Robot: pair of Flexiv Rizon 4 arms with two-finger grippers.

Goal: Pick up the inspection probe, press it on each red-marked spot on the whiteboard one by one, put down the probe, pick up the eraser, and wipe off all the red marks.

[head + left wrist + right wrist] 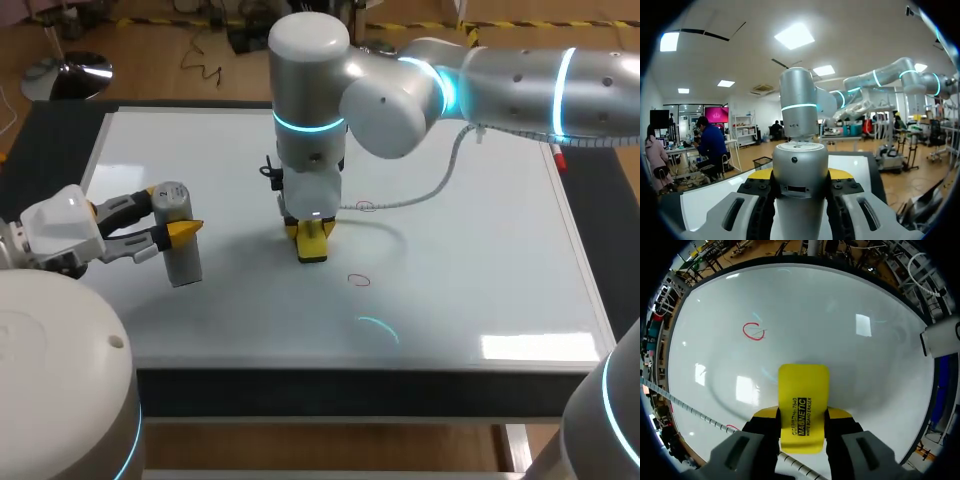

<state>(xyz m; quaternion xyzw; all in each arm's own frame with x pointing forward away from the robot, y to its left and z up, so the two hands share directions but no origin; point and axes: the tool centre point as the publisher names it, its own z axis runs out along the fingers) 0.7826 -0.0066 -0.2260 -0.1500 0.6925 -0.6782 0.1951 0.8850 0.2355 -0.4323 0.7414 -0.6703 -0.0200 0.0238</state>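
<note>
Head view. Grey cylindrical probe (pixel 185 262) clamped from both sides by the yellow tips of the left end effector (pixel 175 232). Long axis near vertical, slightly tilted; flat cap above the fingers, lower end below them over the whiteboard (pixel 480 260). Small dark marking on the cap, too small to read. Yellow eraser (pixel 316 250) gripped by the right end effector (pixel 312 235), long axis along the board, underside at the board; contact not certain. Two red marks on the board: one (pixel 359 280) just ahead of the eraser, one (pixel 366 206) beside the right end effector.

Left wrist view. Probe (pixel 800 165) upright between the fingertips (pixel 841 173), both pressed to its sides. Smooth grey metal, a dark dot and a small rectangular slot on its face.

Right wrist view. Eraser (pixel 803 390) squeezed between both fingers, a flat yellow block with rounded corners reaching out ahead of them along the board. Black print along its long axis. Red circled mark (pixel 754 331) ahead of the eraser, apart from it.
</note>
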